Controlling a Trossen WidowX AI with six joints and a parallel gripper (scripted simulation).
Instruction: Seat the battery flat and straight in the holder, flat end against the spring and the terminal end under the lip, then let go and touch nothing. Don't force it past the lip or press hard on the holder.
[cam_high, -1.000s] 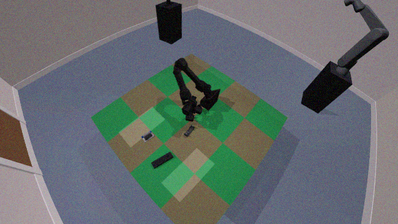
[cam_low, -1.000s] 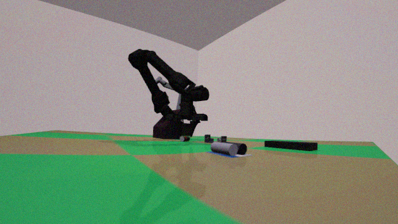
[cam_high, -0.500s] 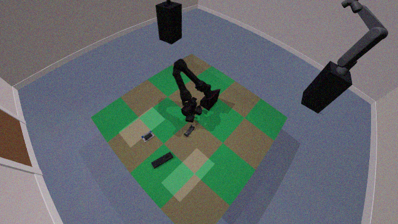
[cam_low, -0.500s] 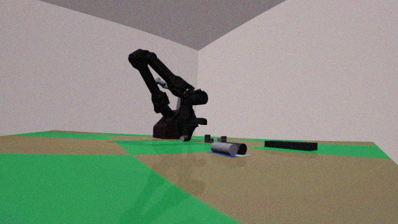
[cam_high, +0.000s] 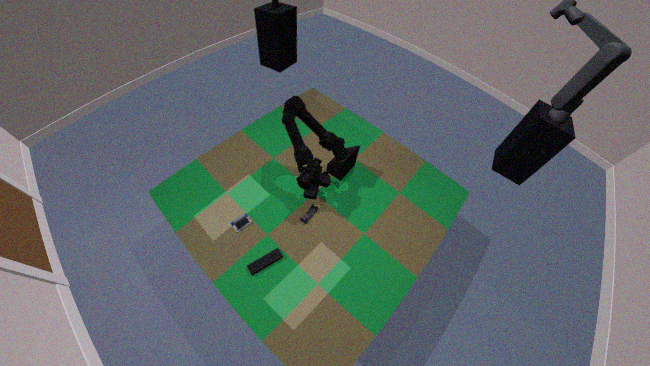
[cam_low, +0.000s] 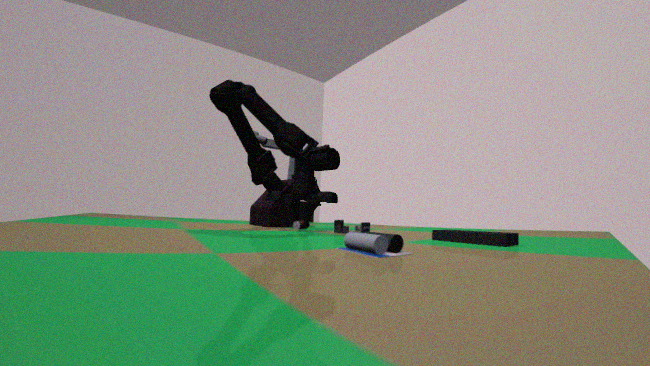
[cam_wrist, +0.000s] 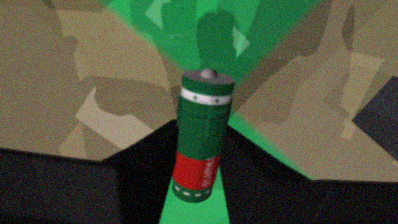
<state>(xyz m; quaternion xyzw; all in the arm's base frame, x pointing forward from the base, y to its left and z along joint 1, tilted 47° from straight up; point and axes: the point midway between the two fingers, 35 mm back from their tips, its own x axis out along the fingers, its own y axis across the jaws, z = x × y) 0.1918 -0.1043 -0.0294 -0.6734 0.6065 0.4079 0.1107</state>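
Note:
The battery is green with a red band and white rings. It shows in the wrist view, with its nub end tipped toward the camera. My gripper is shut on the battery, with one dark finger on each side of its body. The gripper holds the battery low at the checkered mat, over a green square. The battery's end shows small and grey in the exterior view. The dark holder lies on a brown square a short way off. In the wrist view it is cut off by the right edge.
A grey cylinder on a blue and white card lies to the left of the holder. A long black bar lies farther out. Two black pedestals stand off the mat.

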